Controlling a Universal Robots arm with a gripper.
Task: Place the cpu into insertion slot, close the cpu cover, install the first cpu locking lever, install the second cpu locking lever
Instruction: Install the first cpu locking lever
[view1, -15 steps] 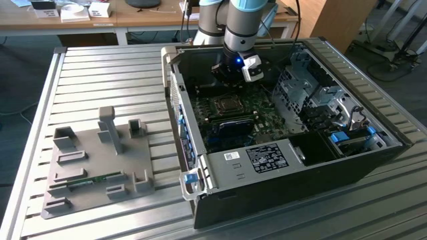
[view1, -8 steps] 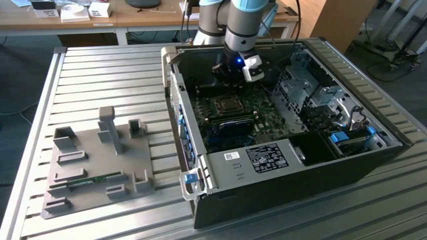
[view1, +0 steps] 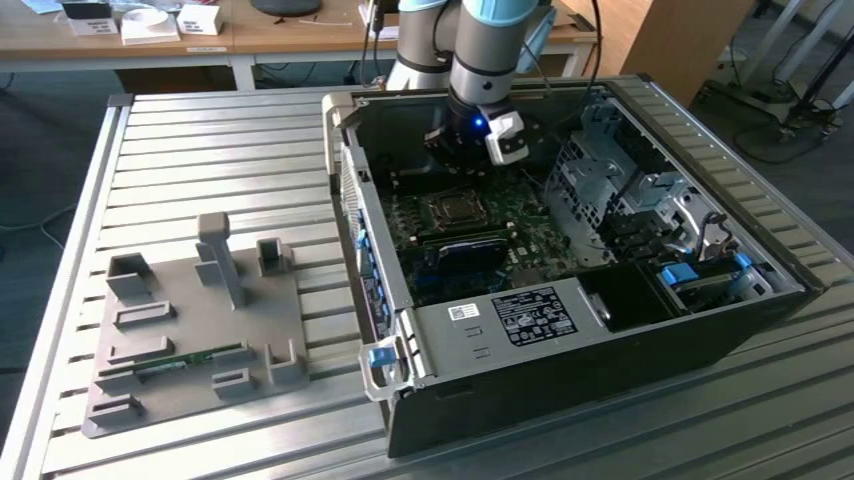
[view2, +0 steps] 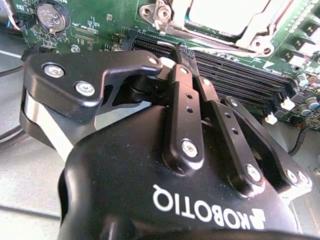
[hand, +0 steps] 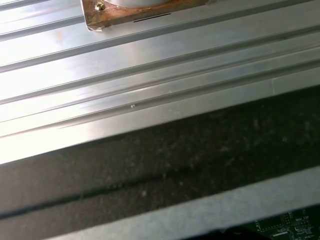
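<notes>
Exterior view overlooks case (view1: 574, 250); wrist views close.

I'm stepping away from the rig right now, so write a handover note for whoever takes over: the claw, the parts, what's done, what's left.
Claw: shut, nothing held, hanging over the black memory slots beside the socket, inside the open computer case.
Cpu: seated in the insertion slot, silvery top showing.
Cpu cover: appears to lie down around the chip.
Done: cpu placed; cover looks closed.
Left: the two locking levers; whether either is latched cannot be told.
</notes>
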